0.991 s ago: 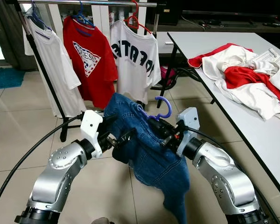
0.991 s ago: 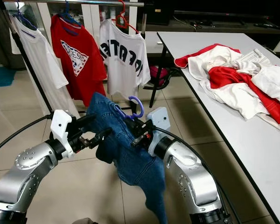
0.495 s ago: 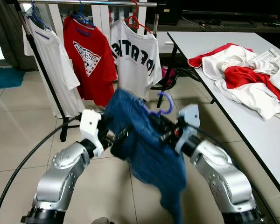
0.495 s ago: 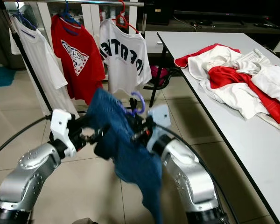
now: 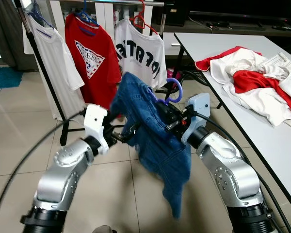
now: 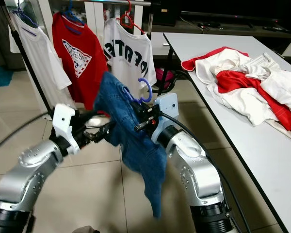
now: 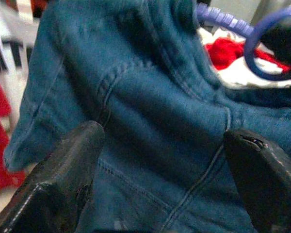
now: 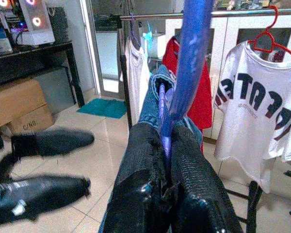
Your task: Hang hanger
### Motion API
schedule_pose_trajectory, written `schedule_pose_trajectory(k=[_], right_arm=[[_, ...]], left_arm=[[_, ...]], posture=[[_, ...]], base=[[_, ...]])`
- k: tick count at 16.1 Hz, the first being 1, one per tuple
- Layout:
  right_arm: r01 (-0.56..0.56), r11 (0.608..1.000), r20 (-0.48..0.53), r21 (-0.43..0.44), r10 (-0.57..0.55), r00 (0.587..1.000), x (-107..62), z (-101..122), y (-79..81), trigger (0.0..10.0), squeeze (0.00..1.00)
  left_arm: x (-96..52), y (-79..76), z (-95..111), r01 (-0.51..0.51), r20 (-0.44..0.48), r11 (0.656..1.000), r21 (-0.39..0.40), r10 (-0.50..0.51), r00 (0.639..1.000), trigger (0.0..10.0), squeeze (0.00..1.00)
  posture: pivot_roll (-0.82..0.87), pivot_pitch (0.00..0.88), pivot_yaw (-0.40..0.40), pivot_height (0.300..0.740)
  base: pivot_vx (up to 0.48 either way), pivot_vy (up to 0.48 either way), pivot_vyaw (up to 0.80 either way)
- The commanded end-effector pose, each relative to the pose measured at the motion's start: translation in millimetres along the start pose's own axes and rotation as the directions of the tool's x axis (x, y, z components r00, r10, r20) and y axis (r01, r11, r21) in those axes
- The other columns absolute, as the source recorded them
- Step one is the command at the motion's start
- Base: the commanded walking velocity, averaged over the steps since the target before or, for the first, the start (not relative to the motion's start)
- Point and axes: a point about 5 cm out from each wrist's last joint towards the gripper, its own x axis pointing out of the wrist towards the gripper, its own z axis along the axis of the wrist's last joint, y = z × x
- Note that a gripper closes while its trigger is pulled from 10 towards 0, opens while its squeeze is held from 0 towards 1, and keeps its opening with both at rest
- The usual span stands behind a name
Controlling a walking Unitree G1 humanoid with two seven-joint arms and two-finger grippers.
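- Since a second ago the denim garment (image 5: pixel 155 145) and its purple hanger (image 5: pixel 172 92) sit higher and nearer the rack; the hook now overlaps the hem of the white lettered T-shirt (image 5: pixel 140 60), where before it hung lower against the floor tiles; both arms have risen with it, and the camera has shifted a little as well.
- At far left, the clothes rack (image 5: pixel 43 73) carries a white T-shirt (image 5: pixel 53 63), then a red T-shirt (image 5: pixel 94 60) on a blue hanger, then the white lettered one on a red hanger; these three hang as they did earlier.
- The left gripper (image 5: pixel 123 136) reaches toward the denim's left side; in the left wrist view its fingers (image 7: pixel 58 179) stand spread wide apart with the blue cloth lying between and beyond them; whether they touch the cloth cannot be told.
- The denim drapes over the hanger between the two arms, its long tail dangling below them toward the tiled floor (image 5: pixel 111 194).
- The right gripper (image 5: pixel 167 124) holds the hanger just under the hook; in the right wrist view its fingers (image 8: pixel 140 184) are pressed together, pinching the purple stem that rises between them.
- At right, the white table (image 5: pixel 223 46) bears a heap of red and white clothes (image 5: pixel 252 82), unchanged.
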Motion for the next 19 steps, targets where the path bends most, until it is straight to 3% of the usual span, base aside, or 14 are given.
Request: schedule_pose_trajectory(k=[1, 4, 5, 6, 7, 9, 11, 13, 16, 17, 18, 19], right_arm=[[-0.008, 0.999, 0.018, -0.037, 0.009, 1.0, -1.5, 6, -0.9, 10.0, 0.0], [-0.017, 0.999, 0.026, -0.043, 0.018, 1.0, -2.1, 10, -1.6, 10.0, 0.0], [-0.067, 0.997, 0.025, -0.044, 0.068, 0.997, -3.9, 10, 1.2, 10.0, 0.0], [-0.128, 0.991, 0.023, -0.045, 0.129, 0.991, -6.0, 9, 5.3, 10.0, 0.0], [-0.154, 0.986, 0.013, -0.056, 0.155, 0.988, -7.1, 9, 5.9, 10.0, 0.0], [-0.257, 0.961, -0.009, -0.098, 0.258, 0.966, -12.3, 16, 1.0, 10.0, 0.0], [-0.33, 0.938, -0.015, -0.101, 0.331, 0.944, -16.0, 23, -3.6, 10.0, 0.0], [-0.406, 0.904, -0.061, -0.133, 0.401, 0.914, -18.0, 26, -4.6, 10.0, 0.0], [-0.401, 0.902, -0.085, -0.161, 0.392, 0.916, -13.9, 31, -8.6, 10.0, 0.0], [-0.378, 0.911, -0.091, -0.168, 0.367, 0.926, -11.5, 31, -9.6, 10.0, 0.0], [-0.343, 0.924, -0.095, -0.17, 0.332, 0.939, -7.6, 30, -9.5, 10.0, 0.0], [-0.251, 0.953, -0.096, -0.173, 0.237, 0.967, -0.6, 25, -6.5, 10.0, 0.0]], left_arm=[[1.8, -7.4, 10, 0.073, 0.027, 0.996, 0.051, -0.075, 0.997, 10.0, 1.0], [-5.4, -7.5, 9, 0.145, 0.036, 0.989, 0.023, -0.145, 0.989, 10.0, 1.0], [-10.8, -3.4, 14, 0.17, 0.066, 0.985, 0.042, -0.172, 0.983, 10.0, 0.96], [-16.8, 4.7, 20, 0.165, 0.081, 0.984, 0.071, -0.171, 0.982, 10.0, 0.17], [-21.1, 9.4, 25, 0.173, 0.088, 0.981, 0.082, -0.18, 0.98, 10.0, 0.0], [-43.2, 33.4, 46, 0.234, 0.057, 0.959, 0.162, -0.246, 0.968, 10.0, 0.0], [-50.3, 50.1, 57, 0.238, 0.008, 0.944, 0.229, -0.246, 0.969, 10.0, 0.0], [-44.9, 52.3, 74, 0.258, 0.041, 0.929, 0.266, -0.279, 0.96, 10.0, 0.0], [-33.9, 39.4, 84, 0.362, 0.087, 0.898, 0.248, -0.393, 0.915, 10.0, 0.0], [-31.0, 36.4, 83, 0.379, 0.084, 0.895, 0.237, -0.407, 0.909, 10.0, 0.29], [-27.2, 31.7, 78, 0.405, 0.079, 0.891, 0.202, -0.428, 0.901, 10.0, 1.0], [-20.0, 25.2, 59, 0.363, 0.044, 0.917, 0.168, -0.374, 0.926, 10.0, 1.0]], posture=[[-0.01, 0.0, -0.086, 0.74], [-0.01, 0.0, -0.085, 0.74], [0.0, 0.0, -0.091, 0.74], [0.0, 0.0, -0.093, 0.74], [0.0, 0.0, -0.096, 0.74], [0.0, 0.0, -0.098, 0.74], [0.02, 0.0, -0.104, 0.74], [0.02, 0.0, -0.104, 0.74], [0.01, 0.0, -0.096, 0.74], [0.01, 0.0, -0.084, 0.74], [0.0, 0.0, -0.069, 0.74], [-0.01, 0.0, -0.053, 0.74]], base=[[0.0, 0.0, 0.0], [0.0, 0.0, 0.0], [0.0, 0.0, 0.0], [0.0, 0.0, 0.0], [0.0, 0.0, 0.0], [0.0, 0.0, 0.0], [0.0, 0.0, 0.0], [0.0, 0.0, 0.0], [0.0, 0.0, 0.0], [0.0, 0.0, 0.0], [0.0, 0.0, 0.0], [0.0, 0.0, 0.0]])
